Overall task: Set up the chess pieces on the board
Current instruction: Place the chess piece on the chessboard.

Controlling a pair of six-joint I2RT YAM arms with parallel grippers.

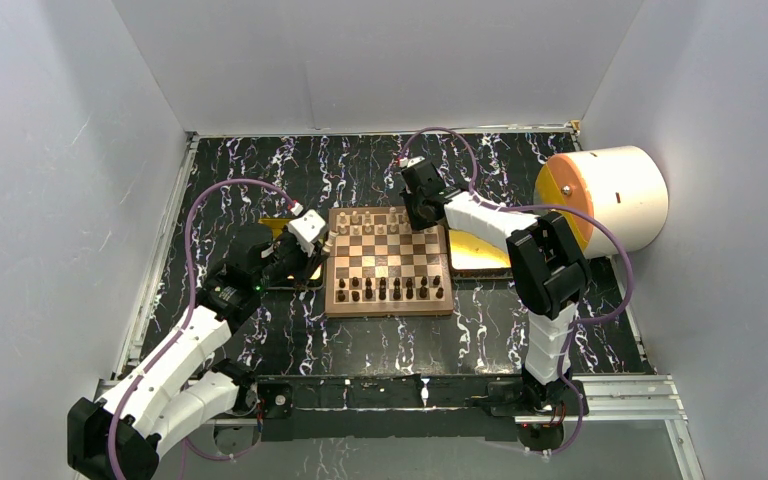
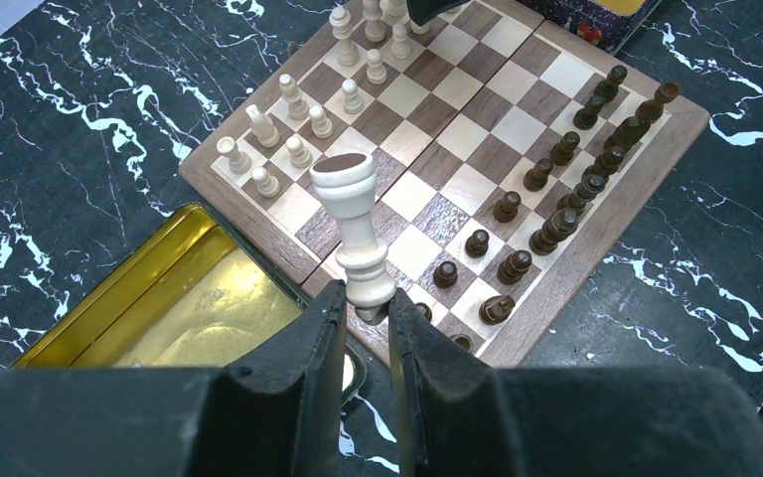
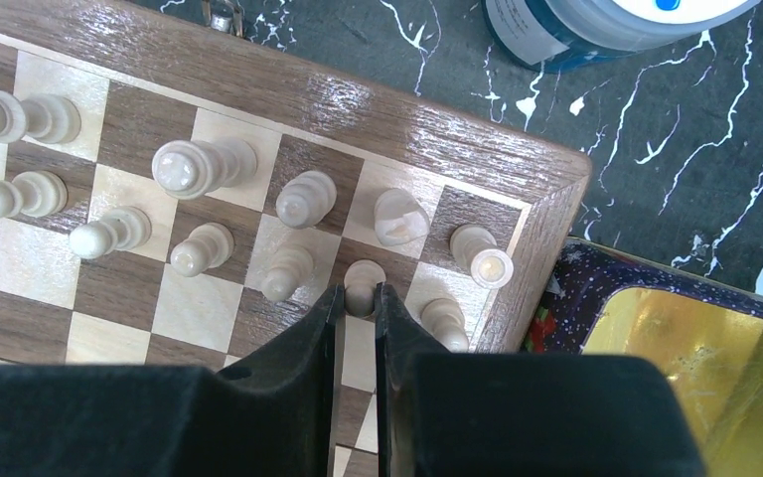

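The chess pieces (image 1: 370, 218) are mostly standing in the two far and two near rows of the board (image 1: 388, 306). Your left gripper (image 2: 366, 308) is pinching a tall pale piece (image 2: 350, 209) by its base, steeply tilted over the board's left edge. Your right gripper (image 3: 358, 296) is pinching a pawn (image 3: 363, 278) near the board's far right corner, probably seating it.

The counter (image 1: 260, 170) is black, veined with white like marble, and walled by pale panels on three sides. The board (image 1: 390, 309) lies flat at its middle, square to the near edge. A gold tray (image 2: 99, 293) sits just beside the board's left edge; a second gold tray (image 3: 695, 378) sits close against its right side. Beyond the board's far right corner stands a blue-and-white jar (image 3: 556, 30), apart from the border, only partly in view.
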